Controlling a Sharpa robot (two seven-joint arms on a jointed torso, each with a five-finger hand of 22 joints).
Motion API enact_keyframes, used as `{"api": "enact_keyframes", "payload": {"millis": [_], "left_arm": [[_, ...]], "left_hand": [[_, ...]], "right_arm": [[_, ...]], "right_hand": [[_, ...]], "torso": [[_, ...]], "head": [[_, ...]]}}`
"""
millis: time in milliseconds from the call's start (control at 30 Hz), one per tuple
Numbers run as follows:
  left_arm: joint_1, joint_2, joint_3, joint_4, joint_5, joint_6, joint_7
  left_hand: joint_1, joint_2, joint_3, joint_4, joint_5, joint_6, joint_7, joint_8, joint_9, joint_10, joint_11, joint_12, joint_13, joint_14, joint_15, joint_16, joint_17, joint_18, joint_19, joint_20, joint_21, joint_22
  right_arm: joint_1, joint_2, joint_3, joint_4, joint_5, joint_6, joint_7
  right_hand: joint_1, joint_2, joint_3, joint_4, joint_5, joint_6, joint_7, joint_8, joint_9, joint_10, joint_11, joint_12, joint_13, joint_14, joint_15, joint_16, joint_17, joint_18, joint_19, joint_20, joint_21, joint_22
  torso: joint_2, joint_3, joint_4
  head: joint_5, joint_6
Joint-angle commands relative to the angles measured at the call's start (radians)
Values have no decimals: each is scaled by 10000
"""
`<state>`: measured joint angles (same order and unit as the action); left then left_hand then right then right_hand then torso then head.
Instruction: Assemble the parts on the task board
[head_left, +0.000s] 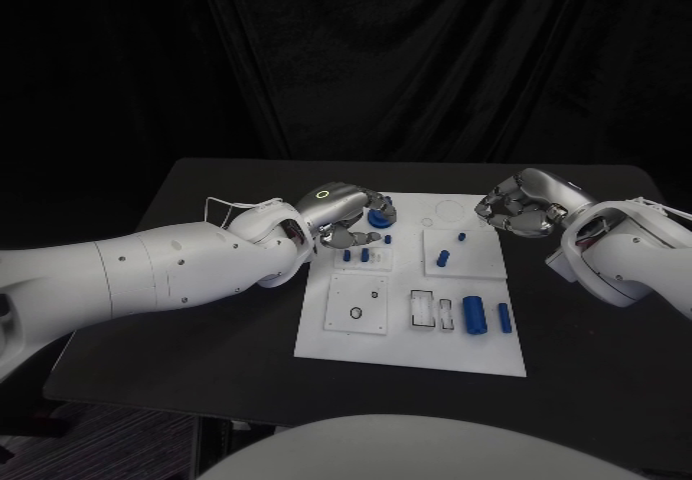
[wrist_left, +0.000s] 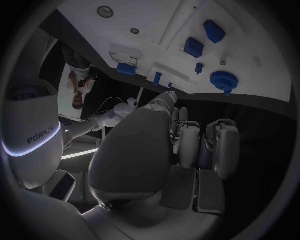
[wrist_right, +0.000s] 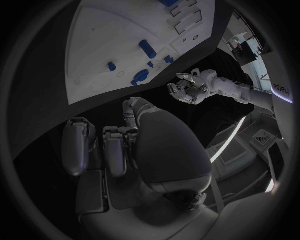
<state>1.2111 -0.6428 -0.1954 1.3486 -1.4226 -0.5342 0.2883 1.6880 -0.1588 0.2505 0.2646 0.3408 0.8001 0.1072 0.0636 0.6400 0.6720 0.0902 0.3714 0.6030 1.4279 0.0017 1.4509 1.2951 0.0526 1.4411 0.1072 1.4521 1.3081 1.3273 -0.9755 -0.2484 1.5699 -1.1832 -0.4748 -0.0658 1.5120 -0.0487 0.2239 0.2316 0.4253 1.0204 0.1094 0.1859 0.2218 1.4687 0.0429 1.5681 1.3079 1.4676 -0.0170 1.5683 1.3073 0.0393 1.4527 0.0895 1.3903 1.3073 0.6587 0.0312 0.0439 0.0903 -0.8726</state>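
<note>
Parts (head_left: 473, 316) are lying on the task board (head_left: 488, 355) mid-counter (head_left: 216, 340). Left hand (head_left: 343, 215), fingers curled and seemingly empty, is hovering beside the blue gear (head_left: 381, 216), likely preparing a grasp. Right hand (head_left: 522, 204) is waiting empty, loosely curled, above the board's far corner.

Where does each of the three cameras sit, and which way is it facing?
Head view: on the robot's head, looking down at the black table and the task board; both arms and the left hand and right hand show.
Left wrist view: behind the left hand, facing the board past its curled fingers.
Right wrist view: behind the right hand, facing the board; the left hand shows beyond.
Shared: both wrist views catch the blue gear.
</note>
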Motion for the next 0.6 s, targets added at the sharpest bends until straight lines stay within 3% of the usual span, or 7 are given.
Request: {"api": "enact_keyframes", "payload": {"millis": [33,100,200,433,500,600], "left_arm": [[107,199,28,-118,-1117,728,-660],[155,369,37,-232,-1436,972,-845],[197,580,44,-381,-1682,1276,-1089],[241,1007,59,-832,-1897,1724,-1556],[247,1109,63,-972,-1914,1934,-1689],[253,1249,68,-1155,-1928,2266,-1887]], "left_hand": [[-104,-69,114,-10,-68,95,-42,-2,-175,-6,37,58,-111,229,29,161,307,-145,116,76,129,2111],[-252,-134,214,-79,-97,151,-131,0,-419,79,62,104,-304,395,52,295,559,-193,277,92,292,2190],[-514,-225,369,-193,-157,210,-369,-3,-785,238,115,49,-728,602,90,454,870,-317,664,116,675,2353],[-795,-213,548,-419,-131,341,-252,30,-1220,404,179,-38,-1291,702,134,497,958,-379,858,180,877,2435],[-942,-231,575,-453,-181,467,-183,36,-1334,587,189,-38,-1466,723,144,495,952,-411,955,191,956,2477],[-1101,-245,597,-492,-334,534,-194,19,-1483,800,161,-91,-1697,736,123,479,923,-427,1005,186,1001,2499]], "right_arm": [[-15,7,8,16,-17,-113,-88],[-14,25,8,27,-17,-122,-90],[-13,61,8,34,-17,-148,-82],[-12,128,8,10,-17,-147,-91],[-12,149,8,-16,-17,-144,-94],[-12,190,8,-50,-17,-137,-93]], "right_hand": [[5,53,41,10,51,58,-1,31,13,1021,-57,27,2629,1032,-49,25,2635,110,12,-5,-39,1973],[5,53,41,10,51,58,-1,31,13,1021,-57,27,2629,1032,-49,25,2635,110,12,-5,-39,1973],[5,53,41,10,51,58,-1,31,13,1021,-57,27,2629,1032,-49,25,2635,110,12,-5,-39,1973],[2,49,41,9,52,60,-2,33,14,1021,-59,27,2629,1032,-50,25,2635,108,18,-6,-30,1976],[2,49,41,9,52,60,-2,33,14,1021,-59,27,2629,1032,-50,25,2635,108,18,-6,-30,1976],[2,49,41,9,52,60,-2,33,14,1021,-59,27,2629,1032,-50,25,2635,108,18,-6,-30,1976]], "torso": [[8,45,-56],[17,61,-91],[20,76,-123],[4,100,-101],[0,83,-74],[10,68,-92]], "head": [[74,0],[135,0],[100,0],[-6,0],[-39,0],[-19,0]]}}
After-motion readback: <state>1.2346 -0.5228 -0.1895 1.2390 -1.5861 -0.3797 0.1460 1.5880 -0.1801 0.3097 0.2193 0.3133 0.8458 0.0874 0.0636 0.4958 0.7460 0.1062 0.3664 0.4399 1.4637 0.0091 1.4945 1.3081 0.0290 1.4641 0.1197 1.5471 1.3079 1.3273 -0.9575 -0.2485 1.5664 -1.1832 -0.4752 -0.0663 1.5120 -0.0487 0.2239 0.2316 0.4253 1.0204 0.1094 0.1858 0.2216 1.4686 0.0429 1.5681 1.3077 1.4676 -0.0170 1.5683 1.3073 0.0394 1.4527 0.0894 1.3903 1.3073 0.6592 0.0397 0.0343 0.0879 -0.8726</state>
